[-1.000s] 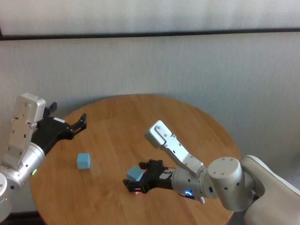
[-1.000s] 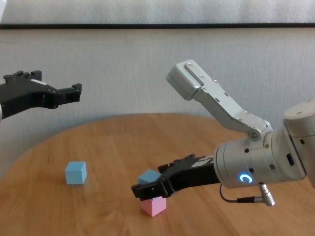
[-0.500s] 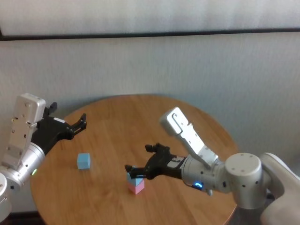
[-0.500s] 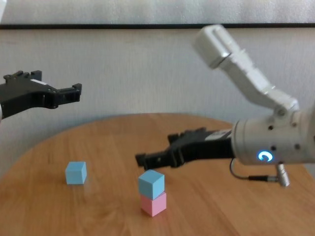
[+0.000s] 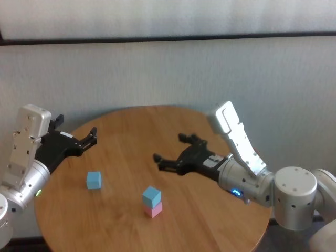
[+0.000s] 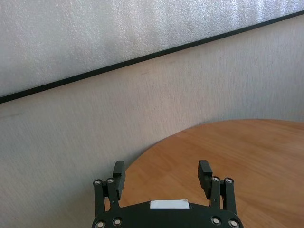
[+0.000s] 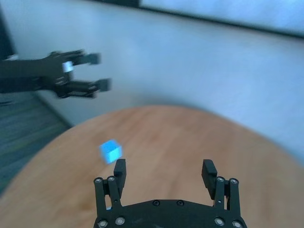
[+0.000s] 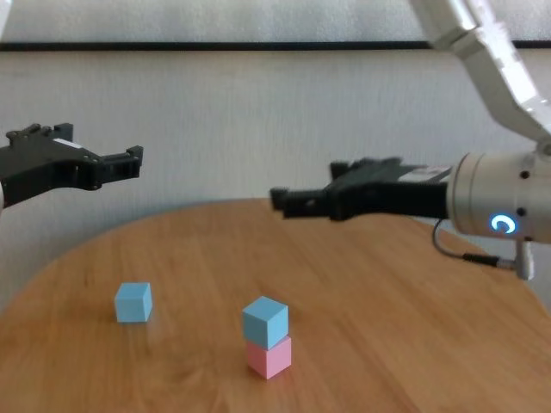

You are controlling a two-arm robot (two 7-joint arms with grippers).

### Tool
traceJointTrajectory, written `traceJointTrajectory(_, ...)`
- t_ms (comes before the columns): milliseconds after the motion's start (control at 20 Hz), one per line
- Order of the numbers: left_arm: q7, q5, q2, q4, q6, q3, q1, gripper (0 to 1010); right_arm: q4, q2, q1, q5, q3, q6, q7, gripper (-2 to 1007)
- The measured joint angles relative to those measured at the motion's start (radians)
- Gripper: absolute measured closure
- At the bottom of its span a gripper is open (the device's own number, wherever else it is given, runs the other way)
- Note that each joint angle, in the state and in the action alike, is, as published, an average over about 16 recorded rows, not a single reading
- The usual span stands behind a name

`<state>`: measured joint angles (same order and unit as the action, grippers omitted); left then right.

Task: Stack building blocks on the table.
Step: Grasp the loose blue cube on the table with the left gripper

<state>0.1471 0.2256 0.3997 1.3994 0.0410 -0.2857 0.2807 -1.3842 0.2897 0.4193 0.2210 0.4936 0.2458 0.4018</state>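
Head view: resting near the front of the table point(image 5: 131, 126), a light blue block point(image 5: 151, 196) on a pink block point(image 5: 153, 210) (turned slightly askew); a second blue block point(image 5: 94, 180) sitting apart to the left. Hovering above mid-table, right gripper point(image 5: 169, 149), fingers spread, empty.

Chest view: hanging over the table's left edge, left gripper point(image 8: 131, 163).

Left wrist view: showing both fingers point(image 6: 118, 174) parted, gripping nothing.

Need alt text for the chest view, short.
A light blue block sits stacked on a pink block on a round wooden table; a second blue block stands apart to the left. The open right gripper hangs above the table; the open left gripper is raised at left.
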Motion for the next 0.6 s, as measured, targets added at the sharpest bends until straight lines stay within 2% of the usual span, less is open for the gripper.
traceJointTrajectory(350, 0.002, 0.000, 0.000, 0.001, -0.002, 0.000, 0.000, 11, 0.018, 0.003, -0.006, -0.050, -0.025, -0.086, -0.084, 0)
traceJointTrajectory(600, 0.003, 0.007, -0.005, 0.016, -0.034, 0.003, -0.009, 11, 0.034, 0.002, -0.005, -0.080, -0.030, -0.111, -0.111, 0)
